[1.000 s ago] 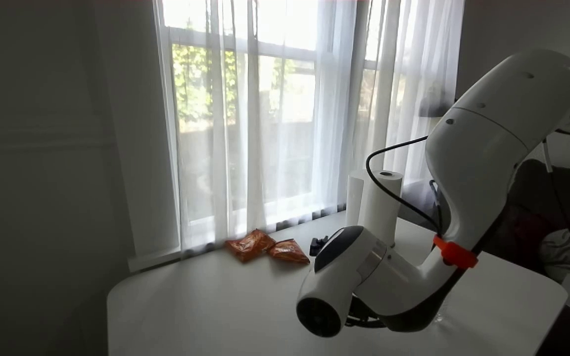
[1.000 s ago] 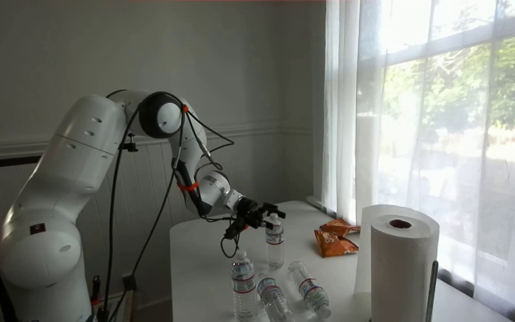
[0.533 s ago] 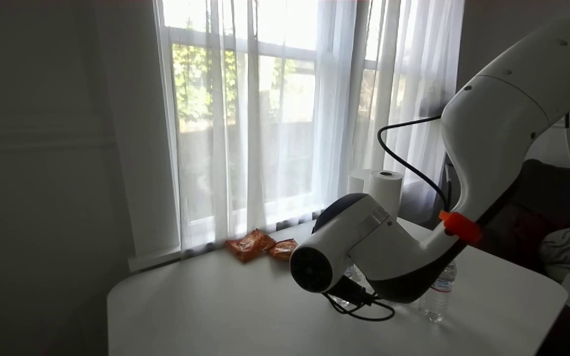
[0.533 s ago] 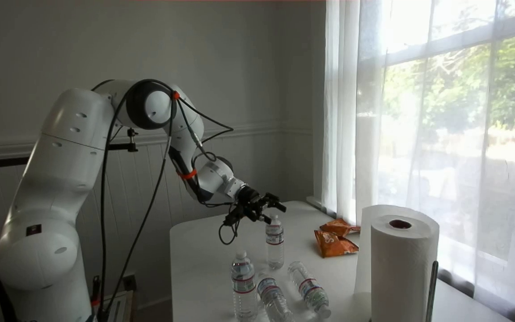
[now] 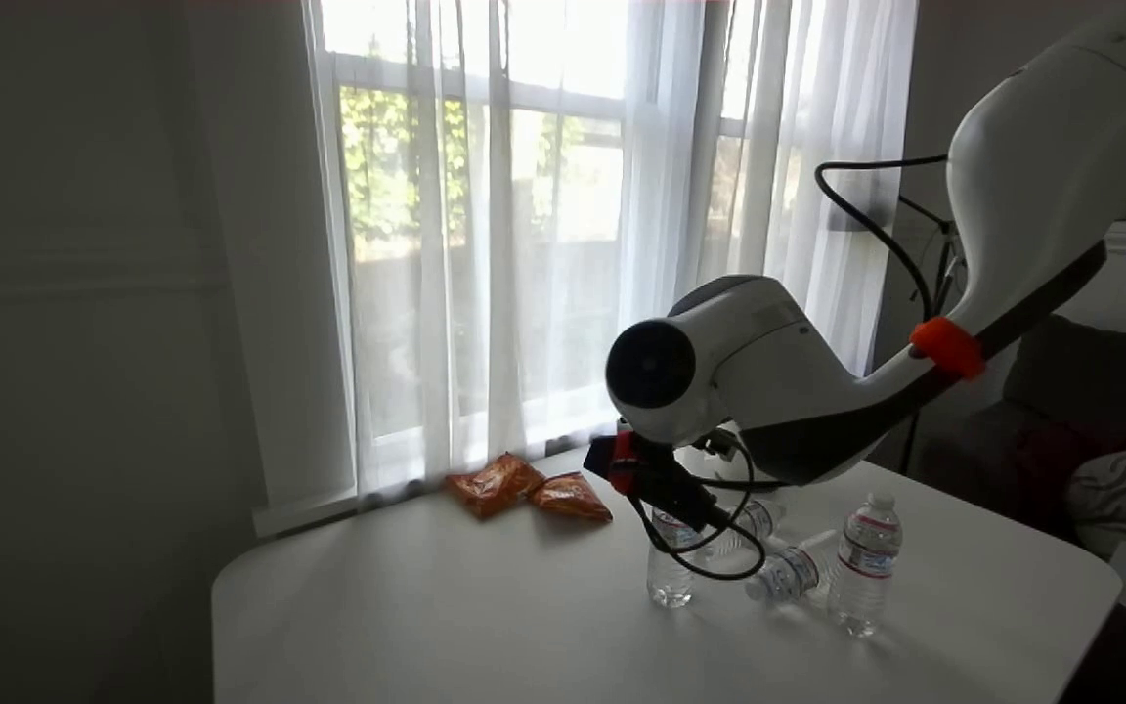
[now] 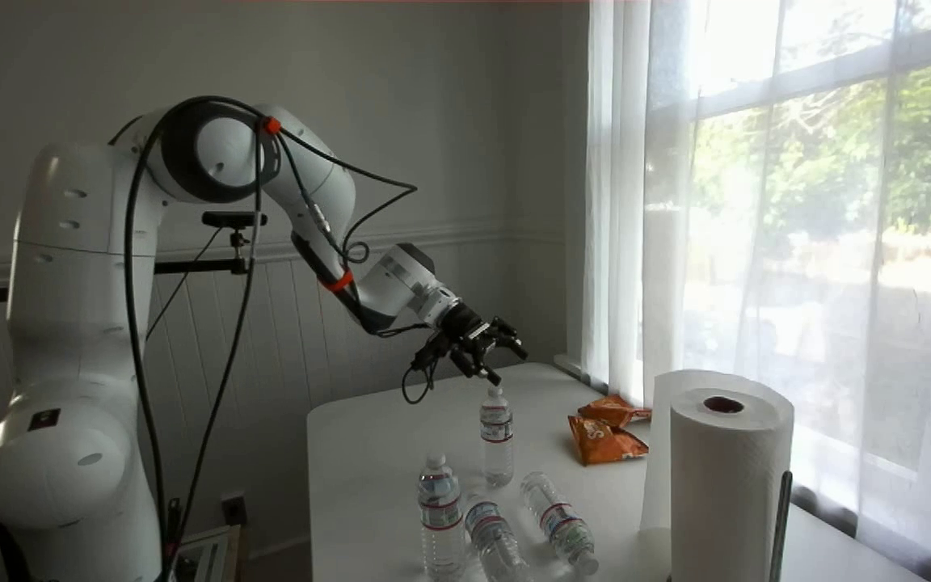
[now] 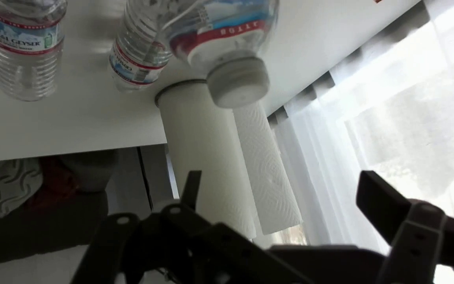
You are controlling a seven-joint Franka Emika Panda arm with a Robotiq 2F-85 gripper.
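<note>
Capped plastic water bottle (image 6: 497, 436): upright, lower centre in an exterior view; likely light, slick, easily dented; best gripped mid-body, gently. Gripper (image 6: 509, 366): near cap, spread wide, empty.

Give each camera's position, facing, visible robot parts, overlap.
Exterior view: set apart, facing the curtained window across the table; arm shows.
Exterior view: set apart near the paper roll, facing wall; arm and open gripper show.
Wrist view: mounted by the gripper, facing bottles and paper roll; fingers show.
Both exterior views share arm, table, orange bags, bottles.
</note>
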